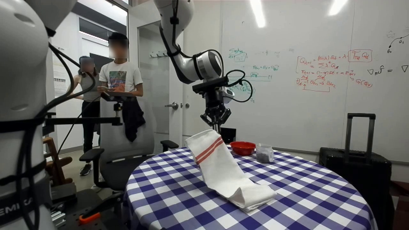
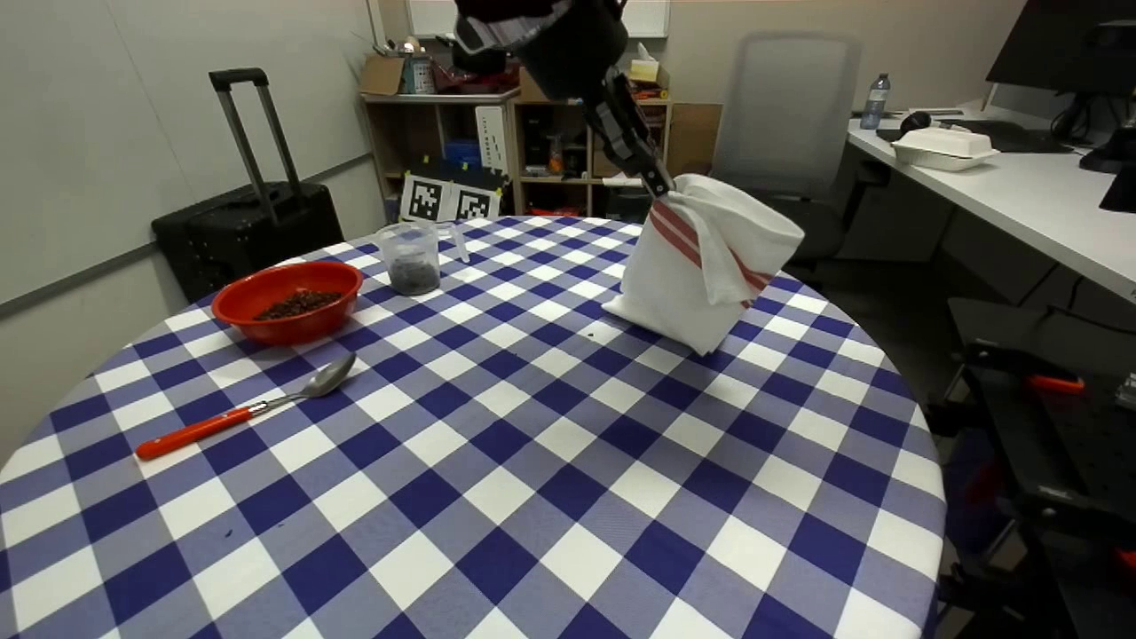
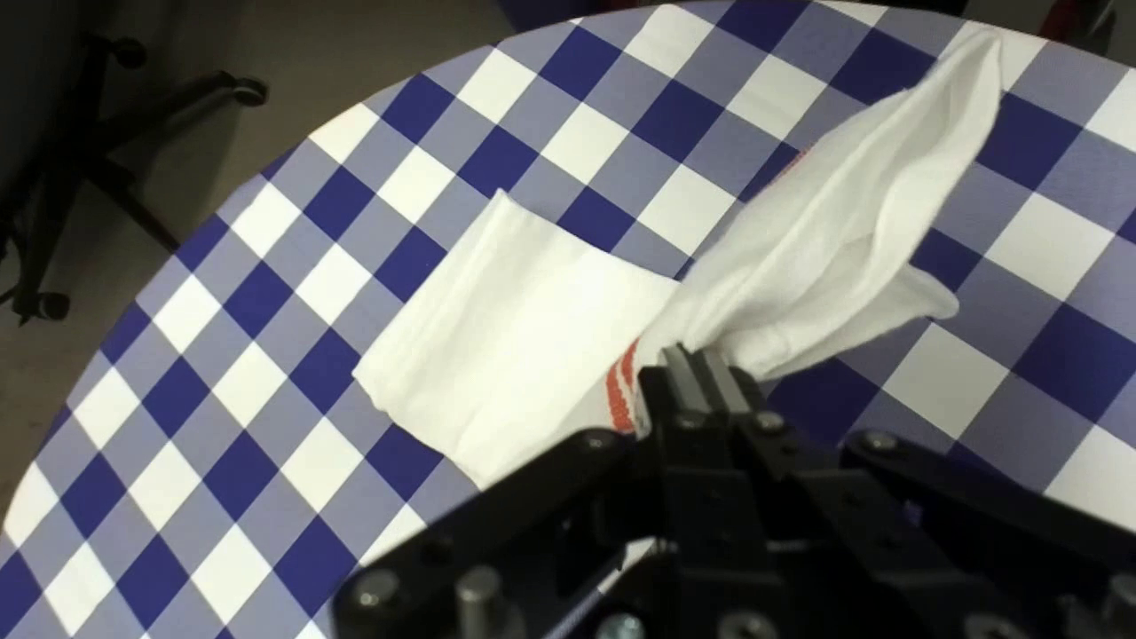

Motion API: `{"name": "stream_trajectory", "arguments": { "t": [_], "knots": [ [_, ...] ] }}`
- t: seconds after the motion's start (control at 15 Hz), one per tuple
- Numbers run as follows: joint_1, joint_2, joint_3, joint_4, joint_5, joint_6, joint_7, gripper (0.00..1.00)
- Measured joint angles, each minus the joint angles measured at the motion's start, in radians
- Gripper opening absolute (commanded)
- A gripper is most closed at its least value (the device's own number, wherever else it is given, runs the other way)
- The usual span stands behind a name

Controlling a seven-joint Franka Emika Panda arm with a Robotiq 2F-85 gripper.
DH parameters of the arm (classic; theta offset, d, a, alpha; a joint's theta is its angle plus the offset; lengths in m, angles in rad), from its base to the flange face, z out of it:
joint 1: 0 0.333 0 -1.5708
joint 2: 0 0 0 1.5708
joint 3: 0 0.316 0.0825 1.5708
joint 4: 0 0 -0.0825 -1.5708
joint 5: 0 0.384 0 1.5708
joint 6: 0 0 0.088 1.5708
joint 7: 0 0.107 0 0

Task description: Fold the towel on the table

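Gripper (image 3: 698, 364), one; fingers (image 3: 685, 382) clenched together, a fold of the towel (image 2: 679, 288) pinched at their tips; towel white, with paired red stripes; gripped close to the stripes, raised to the fingertips, sloping down from them to the checked round table (image 2: 497, 493), where its lower part rests in folded layers; in the wrist view, one panel spread left of the fingers, stripes just left of the tips, a creased portion reaching up and right beyond them; in an exterior view, a loose flap (image 2: 719, 248) hanging just right of the tips; red bowl (image 2: 288, 328), clear handled cup (image 2: 395, 244) and orange-handled spoon (image 2: 257, 408), on the table, well apart from the fingers and to their left in the same view; partly hidden: finger ends, behind the towel's raised edge (image 1: 203, 135) in an exterior view; cloth under the gripper, covered in the wrist view; cut off: arm (image 1: 207, 65), by the upper edge in both exterior views; gripper linkage, by the lower edge in the wrist view; hard to make out: number of layers between the fingers; the cup's dark contents.
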Motion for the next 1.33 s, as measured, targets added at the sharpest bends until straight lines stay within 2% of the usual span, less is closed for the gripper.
{"name": "stream_trajectory", "arguments": {
  "t": [0.33,0.67,0.93,1.33],
  "knots": [
    [-0.034,0.083,-0.026,0.072,0.053,0.012,-0.008,0.0],
    [-0.063,0.07,-0.064,0.083,0.025,0.012,-0.075,0.0],
    [-0.078,0.066,-0.098,0.057,-0.066,0.048,-0.096,0.0],
    [-0.057,0.083,-0.112,-0.055,-0.276,0.273,-0.012,0.0]
  ]
}}
